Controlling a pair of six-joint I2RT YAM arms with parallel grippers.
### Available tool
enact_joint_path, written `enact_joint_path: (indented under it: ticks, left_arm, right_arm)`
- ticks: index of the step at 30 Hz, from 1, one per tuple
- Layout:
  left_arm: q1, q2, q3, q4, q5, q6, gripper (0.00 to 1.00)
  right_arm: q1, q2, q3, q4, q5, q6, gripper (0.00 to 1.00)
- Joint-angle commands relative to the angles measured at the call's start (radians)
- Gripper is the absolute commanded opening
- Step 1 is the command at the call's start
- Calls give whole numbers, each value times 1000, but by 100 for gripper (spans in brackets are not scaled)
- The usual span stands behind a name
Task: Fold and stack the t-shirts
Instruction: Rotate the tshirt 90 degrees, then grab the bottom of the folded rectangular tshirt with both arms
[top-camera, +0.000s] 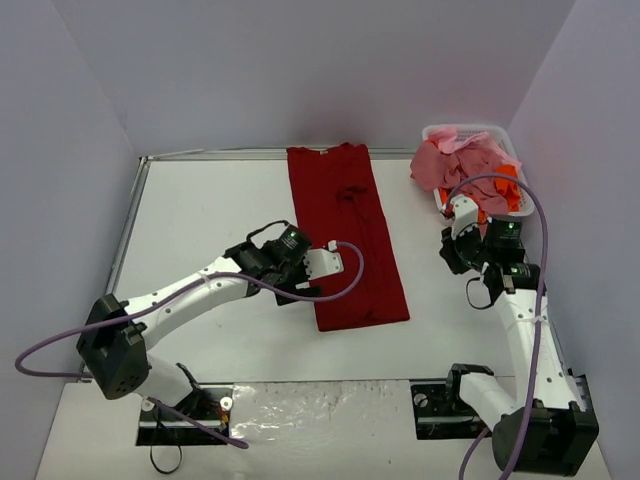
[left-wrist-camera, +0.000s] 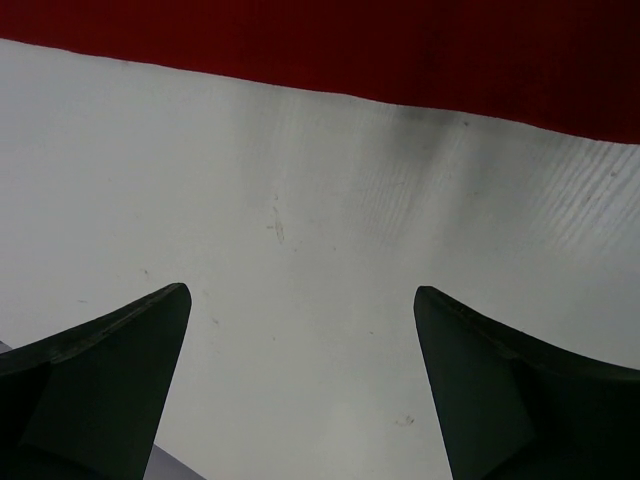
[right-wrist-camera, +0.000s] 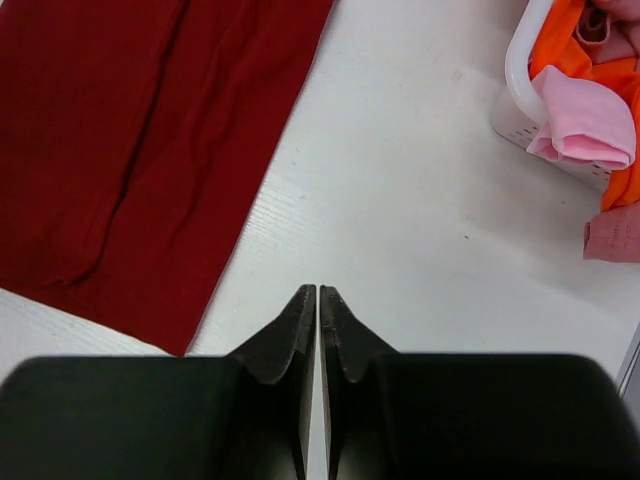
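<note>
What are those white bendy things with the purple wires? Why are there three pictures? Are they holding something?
They are two robot arms bolted to a white table. Each arm ends in a two-finger pincher called a gripper. The big picture comes from a camera up above, looking down on both arms. The other two pictures come from little cameras on the wrists, so each one shows its own gripper from behind. A long dark red t-shirt lies flat on the table. At the far right, a white basket is heaped with pink t-shirts and an orange t-shirt. The left gripper is open over bare table, beside the red shirt's edge. The right gripper is shut, near the basket. Neither one holds anything.
</note>
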Motion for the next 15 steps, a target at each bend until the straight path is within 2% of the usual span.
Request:
enact_joint_path:
  ticks: [1,3,5,6,10,11,12,13,15]
  left_arm:
    - [7,54,21,159,-35,8,94]
    - [16,87,32,193,35,-4,94]
    - [14,139,42,222,82,-16,100]
    - [14,160,68,222,111,-38,77]
    - [17,280,139,205,125,-91,25]
    - [17,292,144,204,133,-96,18]
    - [17,309,150,210,145,-110,6]
    - [17,315,153,210,148,-116,3]
    - [17,331,157,211,162,-134,2]
  right_arm:
    - [-31,-38,-25,82,-75,24,0]
    - [-48,-43,-28,83,-70,22,0]
    - [-57,-46,-29,83,-75,12,0]
    - [-60,-43,-37,85,-78,1,0]
    - [-77,-44,-48,83,-73,-21,0]
    - [-85,-54,-54,85,-72,-39,0]
    - [-86,-58,-77,93,-73,-47,0]
    - [-90,-69,-89,96,-73,-62,0]
    - [-91,-81,-108,99,-60,-70,0]
